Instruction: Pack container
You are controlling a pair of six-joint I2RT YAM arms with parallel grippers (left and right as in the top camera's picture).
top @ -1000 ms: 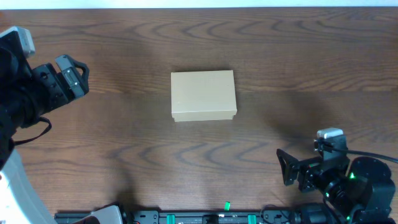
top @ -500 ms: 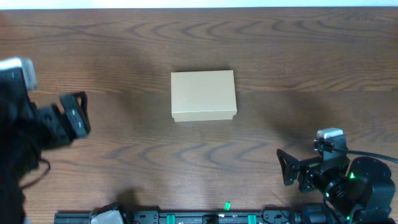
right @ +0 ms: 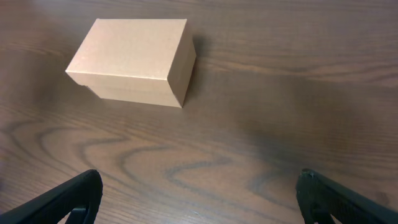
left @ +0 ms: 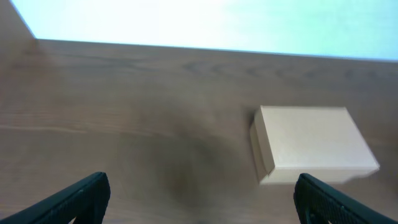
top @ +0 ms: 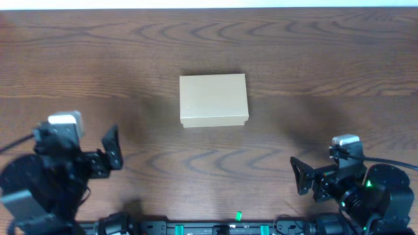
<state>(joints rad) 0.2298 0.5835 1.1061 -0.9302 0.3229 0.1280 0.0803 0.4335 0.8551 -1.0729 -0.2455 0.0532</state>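
The container (top: pixel 213 99) is a tan cardboard box with its lift-off lid on, standing in the middle of the wooden table. It also shows in the left wrist view (left: pixel 311 144) and in the right wrist view (right: pixel 134 60). My left gripper (top: pixel 112 149) is open and empty at the front left, well left of the box. In the left wrist view its fingers (left: pixel 202 202) are spread wide over bare wood. My right gripper (top: pixel 300 176) is open and empty at the front right, also clear of the box, its fingers (right: pixel 202 199) wide apart in the right wrist view.
A dark rail with green marks (top: pixel 238 226) runs along the table's front edge between the arm bases. The table's far edge (left: pixel 205 46) meets a bright background. No small items show on the table.
My left arm has swung from the far left edge down toward the front left, its gripper now pointing toward the box. The right arm and the box have not moved.
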